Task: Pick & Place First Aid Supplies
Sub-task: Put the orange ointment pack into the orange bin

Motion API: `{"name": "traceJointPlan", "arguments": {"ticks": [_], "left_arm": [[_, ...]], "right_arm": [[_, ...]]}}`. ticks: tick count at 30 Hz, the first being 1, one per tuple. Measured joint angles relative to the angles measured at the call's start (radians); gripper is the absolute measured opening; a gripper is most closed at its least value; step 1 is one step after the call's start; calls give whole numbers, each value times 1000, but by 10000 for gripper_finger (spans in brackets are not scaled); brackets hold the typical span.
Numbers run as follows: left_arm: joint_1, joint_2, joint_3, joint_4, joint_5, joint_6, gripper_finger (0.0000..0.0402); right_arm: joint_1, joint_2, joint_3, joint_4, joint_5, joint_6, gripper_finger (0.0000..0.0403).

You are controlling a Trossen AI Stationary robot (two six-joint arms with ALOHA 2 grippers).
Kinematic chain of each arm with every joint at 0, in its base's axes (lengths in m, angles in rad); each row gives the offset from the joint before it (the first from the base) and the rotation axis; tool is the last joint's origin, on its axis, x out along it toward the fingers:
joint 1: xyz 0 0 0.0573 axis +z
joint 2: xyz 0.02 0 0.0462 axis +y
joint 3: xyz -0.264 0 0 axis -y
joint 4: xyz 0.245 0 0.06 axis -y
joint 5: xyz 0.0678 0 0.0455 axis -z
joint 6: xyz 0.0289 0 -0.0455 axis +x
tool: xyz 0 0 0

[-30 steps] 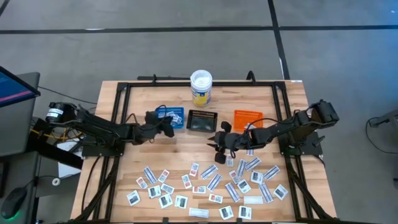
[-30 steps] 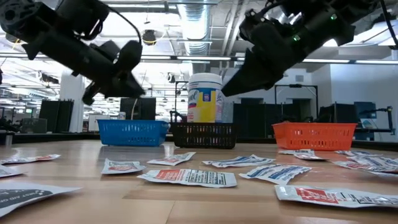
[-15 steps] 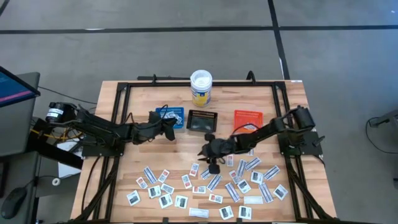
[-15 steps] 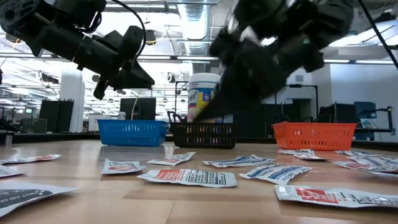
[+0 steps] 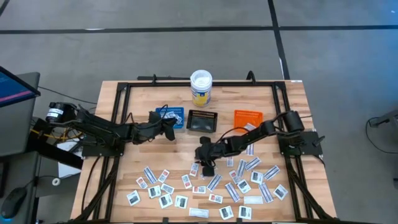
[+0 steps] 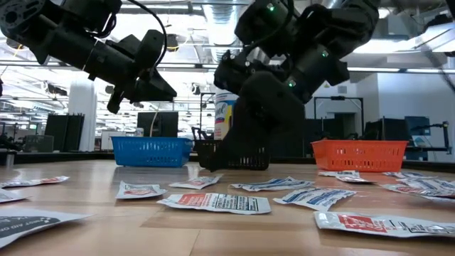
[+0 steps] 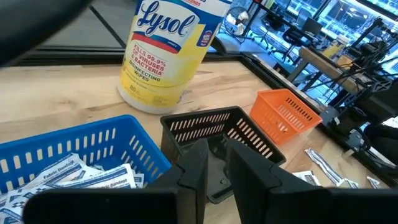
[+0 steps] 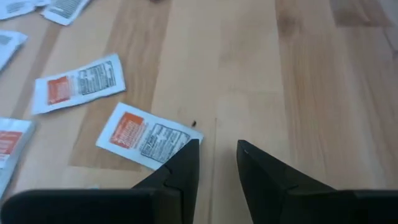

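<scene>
Packets [image 5: 214,182], small flat paper, dozens, lie across the wooden bench [image 5: 261,94]; right gripper [image 8: 214,158] hovers narrowly parted, empty; left gripper [image 7: 214,155] narrowly parted, empty, over the blue mesh tray.

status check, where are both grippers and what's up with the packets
Right gripper open, empty, low over bare wood beside a red-marked packet. Left gripper empty, jaws slightly apart, above the blue tray. Packets spread across the near table. Nothing in the way.

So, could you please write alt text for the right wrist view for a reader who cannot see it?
The right gripper hangs low over bare wooden table with its jaws a little apart and empty. One fingertip overlaps the corner of a white packet with an orange mark; a similar packet lies beside it.
</scene>
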Motion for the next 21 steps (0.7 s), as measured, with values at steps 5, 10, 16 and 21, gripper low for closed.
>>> {"name": "traceJointPlan", "arguments": {"ticks": [5,10,16,21], "left_arm": [[0,0,0,0,0,0,59],[0,0,0,0,0,0,57],[0,0,0,1,0,-1,57],[0,0,0,1,0,0,57]], "right_arm": [[13,-7,5,7,-5,36,102],[24,3,3,-7,-27,44,102],[22,3,3,-33,-3,10,102],[21,3,3,-60,2,8,102]]}}
